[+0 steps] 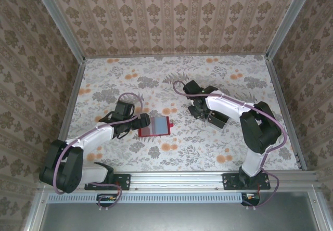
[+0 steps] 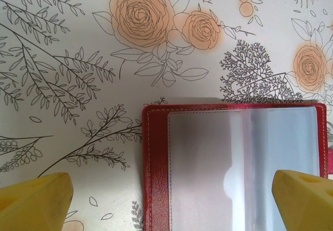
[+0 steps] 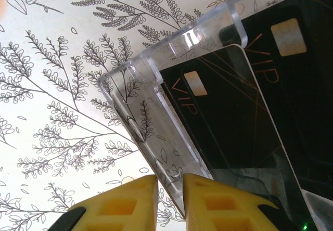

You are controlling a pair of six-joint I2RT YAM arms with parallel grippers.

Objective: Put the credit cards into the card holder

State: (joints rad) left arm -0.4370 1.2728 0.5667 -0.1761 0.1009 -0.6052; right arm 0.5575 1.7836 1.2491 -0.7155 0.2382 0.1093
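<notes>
**Task state: no card in the holder yet; first pick under way at the tray**

The flowered tabletop (image 1: 218, 153) carries two sites, well apart: the clear tray (image 3: 156, 69) at centre right and the card holder (image 1: 154, 126) at centre left. The tray has upright walls and dividers, and at least two black credit cards (image 3: 229, 116) marked "VIP" lean inside it. The red holder lies opened flat, and the transparent pocket (image 2: 244, 163) in view appears empty. Judged from this, nothing has been transferred and every card remains to be moved.

The left claw (image 2: 171, 200) hangs released and spread wide, with one finger on each side of the holder's near part; it grasps nothing. The right claw (image 3: 170, 189) is at the tray's corner, its yellow fingers (image 3: 130, 200) drawn nearly together around a thin edge. Whether that edge is the tray wall or a card, and whether it is truly clamped, cannot be told.

Likely hindrances, largest first:
- the tray's walls fence in the cards;
- the left claw, poised over the holder, may crowd the approach;
- the pocket's mouth looks thin and flat.
</notes>
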